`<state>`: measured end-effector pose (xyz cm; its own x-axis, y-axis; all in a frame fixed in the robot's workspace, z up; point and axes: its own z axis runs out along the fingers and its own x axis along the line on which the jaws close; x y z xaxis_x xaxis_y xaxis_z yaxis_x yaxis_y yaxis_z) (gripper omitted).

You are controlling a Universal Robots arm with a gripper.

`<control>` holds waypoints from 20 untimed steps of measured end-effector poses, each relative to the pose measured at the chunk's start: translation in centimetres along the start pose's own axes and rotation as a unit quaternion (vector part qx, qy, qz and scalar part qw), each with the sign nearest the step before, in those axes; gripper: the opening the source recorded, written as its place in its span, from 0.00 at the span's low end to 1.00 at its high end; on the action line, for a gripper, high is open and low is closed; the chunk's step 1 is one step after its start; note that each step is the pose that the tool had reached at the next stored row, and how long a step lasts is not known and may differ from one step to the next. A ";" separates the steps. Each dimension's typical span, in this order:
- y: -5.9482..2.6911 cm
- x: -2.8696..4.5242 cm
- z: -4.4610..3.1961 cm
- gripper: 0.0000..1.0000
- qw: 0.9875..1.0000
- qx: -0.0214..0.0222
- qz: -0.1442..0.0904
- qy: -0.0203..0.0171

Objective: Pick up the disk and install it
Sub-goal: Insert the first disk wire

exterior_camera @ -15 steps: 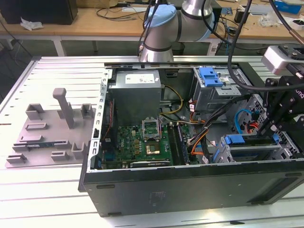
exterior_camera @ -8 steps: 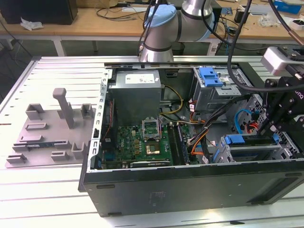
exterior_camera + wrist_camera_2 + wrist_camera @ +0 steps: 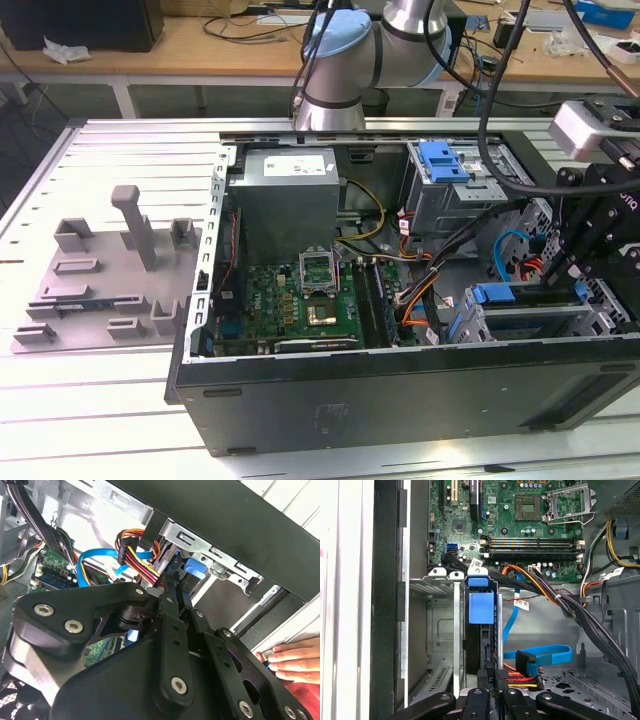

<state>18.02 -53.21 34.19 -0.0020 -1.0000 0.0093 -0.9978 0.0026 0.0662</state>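
On the exterior view's left, a grey plastic tray (image 3: 105, 285) with upright posts lies on the ribbed metal counter (image 3: 90, 420). Beside it, toward the middle, sits the open computer case (image 3: 400, 380), its green motherboard (image 3: 290, 300) exposed below the grey power supply (image 3: 285, 190). Further right, a metal drive cage with a blue latch (image 3: 445, 160) stands at the back of the case, and bundles of orange and black cables (image 3: 420, 275) run across the floor of the chassis.

At the exterior view's right, the black gripper (image 3: 590, 265) reaches down into the lower drive bay at the case's front corner. The disk (image 3: 530, 320) stands on edge in that bay (its blue carrier handle (image 3: 493, 293) pokes up at the bay's inner end).

In the first wrist view, the disk (image 3: 481, 630) is seated between the bay's metal rails, its blue tab uppermost, with the black fingers (image 3: 475, 702) closed narrowly at its near edge; whether they truly press on it I cannot tell. A blue data cable (image 3: 540, 655) loops just beside the bay.

In the second wrist view, the gripper (image 3: 172, 625) points at the blue tab (image 3: 195, 567), and a person's hand (image 3: 290, 660) is at the metal counter beyond the case.
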 end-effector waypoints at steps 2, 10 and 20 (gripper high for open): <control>-0.01 0.00 0.09 0.17 1.000 0.000 0.000 0.000; -0.03 -0.01 0.45 0.17 1.000 0.000 0.000 0.000; -0.02 0.00 0.37 0.24 1.000 0.000 0.000 0.000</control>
<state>18.02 -53.21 33.82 -0.0021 -1.0000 0.0092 -0.9978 0.0027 0.0661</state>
